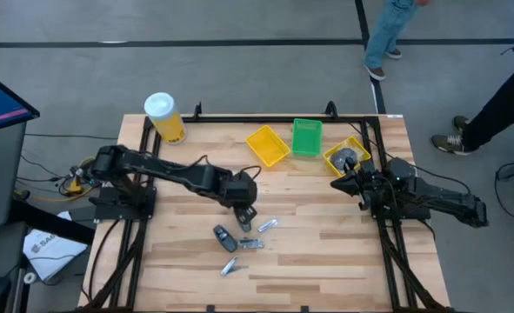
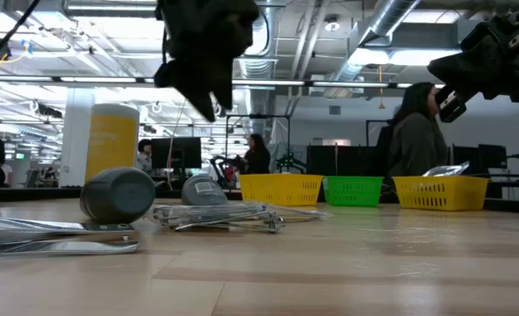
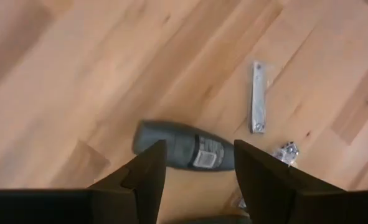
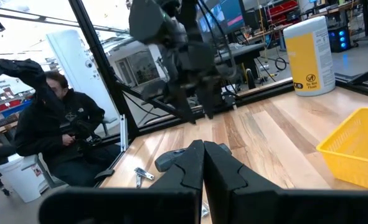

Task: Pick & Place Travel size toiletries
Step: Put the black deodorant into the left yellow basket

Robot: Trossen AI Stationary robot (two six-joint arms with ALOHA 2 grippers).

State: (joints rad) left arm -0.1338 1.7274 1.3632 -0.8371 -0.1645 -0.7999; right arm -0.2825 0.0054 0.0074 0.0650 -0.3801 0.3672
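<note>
1. Hovering at the high view's centre, the left gripper (image 1: 249, 214) hung with fingers spread, just above-right of the grey bottle (image 1: 223, 237).
2. Its long axis ran crosswise between the fingers (image 3: 147, 168).
3. The right gripper (image 1: 340, 184) waited at right, pressed together, well apart.

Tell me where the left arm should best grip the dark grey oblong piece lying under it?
Probably across the middle of the dark grey oblong piece, coming straight down. It lies flat on the table, and the left gripper already hangs above it, jaws open along its length rather than across its narrow width.
</note>
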